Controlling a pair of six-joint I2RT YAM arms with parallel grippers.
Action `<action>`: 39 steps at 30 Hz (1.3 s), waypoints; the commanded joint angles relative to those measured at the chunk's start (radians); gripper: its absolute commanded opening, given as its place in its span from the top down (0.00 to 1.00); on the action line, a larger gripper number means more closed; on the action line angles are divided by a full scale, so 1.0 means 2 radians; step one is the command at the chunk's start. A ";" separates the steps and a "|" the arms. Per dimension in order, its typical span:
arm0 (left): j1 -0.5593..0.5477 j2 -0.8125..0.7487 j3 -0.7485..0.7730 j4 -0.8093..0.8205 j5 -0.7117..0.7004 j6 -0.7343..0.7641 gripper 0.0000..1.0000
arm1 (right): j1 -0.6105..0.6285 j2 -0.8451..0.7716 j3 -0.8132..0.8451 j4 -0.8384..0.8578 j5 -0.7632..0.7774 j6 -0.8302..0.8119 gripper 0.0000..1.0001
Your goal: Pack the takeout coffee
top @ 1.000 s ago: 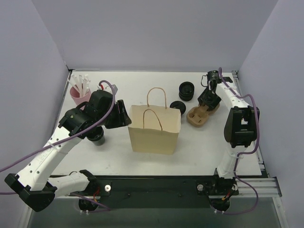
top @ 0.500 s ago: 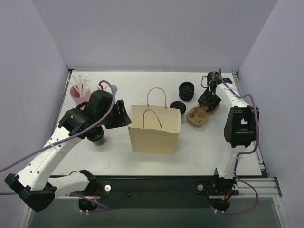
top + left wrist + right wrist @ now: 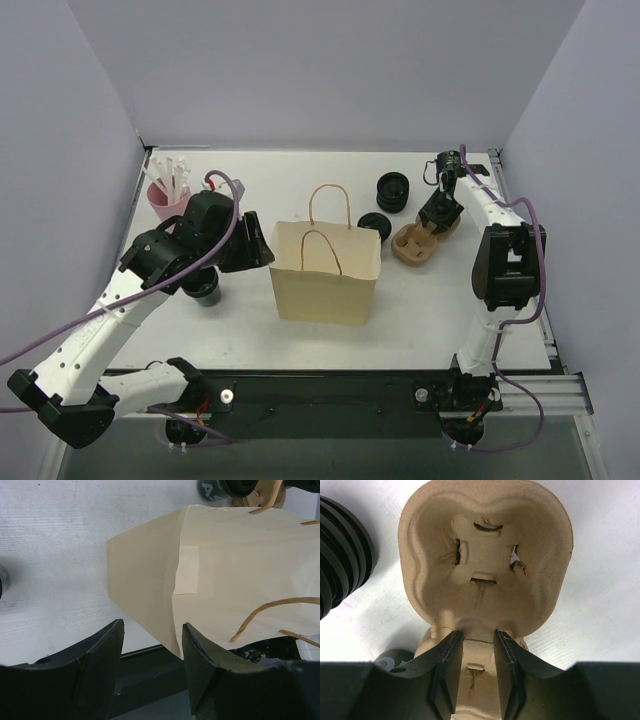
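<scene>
top external view: you look down on a white table [image 3: 420, 310] carrying the items below.
takeout coffee [image 3: 374, 222]: small dark cup with a black lid, upright in the far half of the table, just behind the bag's right top corner and just beside the carrier's left end; nothing holds it. your left wrist view has the takeout coffee [image 3: 210, 487] at its top edge.
paper bag [image 3: 325, 275]: brown, upright at the middle of the table, mouth and both handles up.
cup carrier [image 3: 412, 247]: moulded pulp, two wells, lying just right of the bag, toward the right edge.
right claw [image 3: 478, 636]: your jaws are pinched onto the ridge between the carrier's two wells, both fingers against the pulp.
left claw [image 3: 152, 630]: your jaws stand spread, gripping nothing; the bag's left side lies just ahead, one edge reaching into the gap; you cannot tell whether it touches a finger.
ribbed rings [image 3: 393, 190]: black stack, behind the coffee, toward the far edge.
pink cup [image 3: 168, 205]: holds white sticks [image 3: 172, 178], far left corner.
black round thing [image 3: 203, 288]: near the left edge, half hidden under your left arm [image 3: 150, 280]; you cannot tell what it is.
</scene>
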 commanded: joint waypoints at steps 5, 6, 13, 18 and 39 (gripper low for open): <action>0.004 -0.014 0.012 -0.007 -0.005 0.001 0.40 | -0.003 -0.005 -0.009 -0.009 -0.013 -0.003 0.55; 0.004 -0.014 0.012 -0.007 -0.006 0.001 0.40 | -0.002 -0.006 -0.009 -0.010 -0.012 -0.002 0.54; 0.004 -0.017 0.008 -0.006 -0.006 -0.002 0.40 | 0.003 0.002 0.000 -0.012 -0.007 0.003 0.53; 0.005 -0.020 0.009 -0.008 -0.008 -0.003 0.40 | 0.005 -0.006 0.000 -0.012 -0.006 0.004 0.53; 0.005 -0.030 -0.001 -0.005 -0.004 -0.013 0.40 | 0.007 -0.020 0.001 -0.013 -0.008 0.002 0.45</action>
